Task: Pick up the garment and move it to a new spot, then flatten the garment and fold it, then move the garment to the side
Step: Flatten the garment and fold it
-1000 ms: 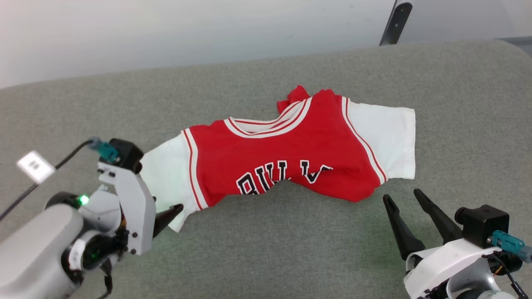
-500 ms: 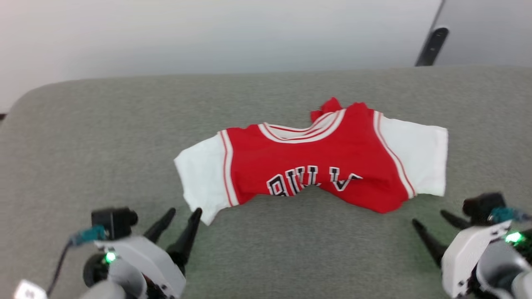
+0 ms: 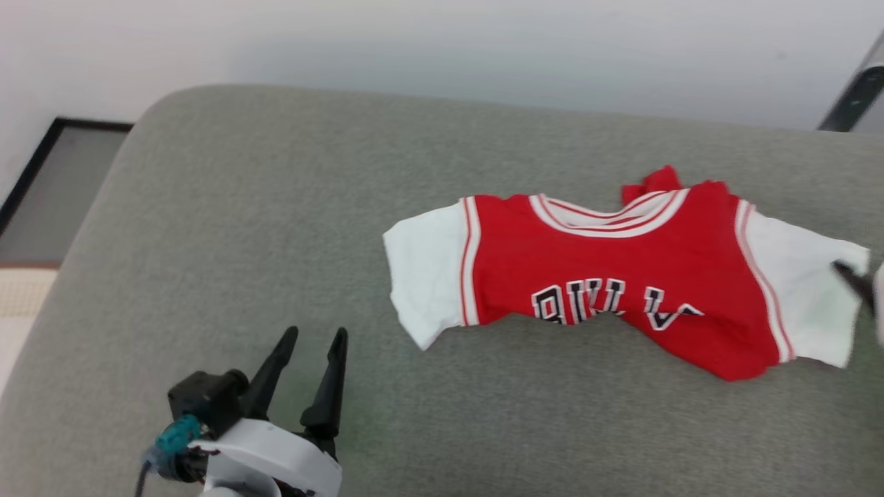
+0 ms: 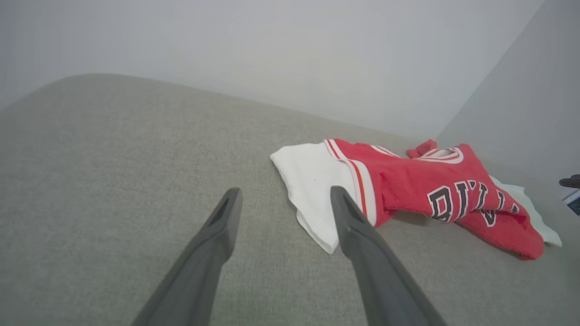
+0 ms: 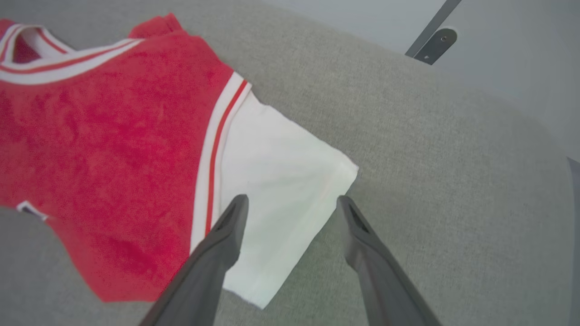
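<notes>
Red-and-white T-shirt (image 3: 621,276) lies rumpled, front up, on the grey padded bench (image 3: 242,207), right of centre in the head view. Left pincer (image 3: 315,334) stands open and empty at lower left, apart from the shirt. Right pincer (image 5: 292,199) is open, straddling the outer edge of one white sleeve (image 5: 272,172)

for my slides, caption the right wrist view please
Open right end effector over the white sleeve of the garment on a grey cushion
</notes>
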Robot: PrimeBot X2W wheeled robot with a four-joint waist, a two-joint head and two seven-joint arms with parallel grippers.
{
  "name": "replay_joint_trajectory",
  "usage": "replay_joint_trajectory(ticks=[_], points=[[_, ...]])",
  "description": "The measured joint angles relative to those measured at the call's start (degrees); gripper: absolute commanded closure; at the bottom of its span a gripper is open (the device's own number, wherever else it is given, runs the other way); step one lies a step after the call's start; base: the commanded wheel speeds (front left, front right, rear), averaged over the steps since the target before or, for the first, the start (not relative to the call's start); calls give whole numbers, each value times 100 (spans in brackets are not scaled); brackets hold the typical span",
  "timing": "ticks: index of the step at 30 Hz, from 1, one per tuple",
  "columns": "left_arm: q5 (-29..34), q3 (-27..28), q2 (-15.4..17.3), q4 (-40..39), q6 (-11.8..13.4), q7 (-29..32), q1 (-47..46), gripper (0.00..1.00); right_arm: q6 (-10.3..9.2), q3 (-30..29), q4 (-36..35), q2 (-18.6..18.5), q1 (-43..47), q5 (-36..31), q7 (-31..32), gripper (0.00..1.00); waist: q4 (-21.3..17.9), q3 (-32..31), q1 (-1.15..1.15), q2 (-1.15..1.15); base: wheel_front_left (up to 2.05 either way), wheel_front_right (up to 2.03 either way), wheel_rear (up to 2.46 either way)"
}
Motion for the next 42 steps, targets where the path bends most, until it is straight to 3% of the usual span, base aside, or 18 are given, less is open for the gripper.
replay_joint_trajectory(ticks=[4,10,13,20,30,31,33,34,42], points=[[745,299,-255,1,-126,-11,95,0,0,121,726,-186,-665,46,153,0,239,167,0,0,0,0,0],[1529,805,-692,13,-334,-11,120,0,0,478,1427,-167,-1288,177,426,0,504,519,0,0,0,0,0],[1706,995,-893,82,-515,-12,166,0,0,870,1642,-247,-1430,133,698,0,619,689,0,0,0,0,0],[1969,1327,-1273,269,-892,-12,176,0,-1,1290,1969,-379,-1938,35,641,0,815,1023,0,0,0,0,0],[2201,1766,-1617,434,-1304,-12,170,0,-1,1796,2176,-499,-2286,185,743,0,922,1283,0,0,0,0,0],[2220,1804,-1635,452,-1337,-12,171,0,-1,1827,2178,-502,-2293,202,743,13,919,1285,0,0,0,0,0],[2249,1882,-1674,471,-1392,-12,168,0,-1,1915,2208,-510,-2341,258,740,96,910,1290,0,0,0,0,0],[2267,1911,-1699,480,-1436,-12,163,0,-1,1948,2218,-514,-2358,282,738,100,905,1294,0,0,0,0,0],[2392,1971,-1680,552,-1731,-8,-320,0,2,2121,2418,-396,-2530,353,528,100,839,1350,0,0,0,0,0]])
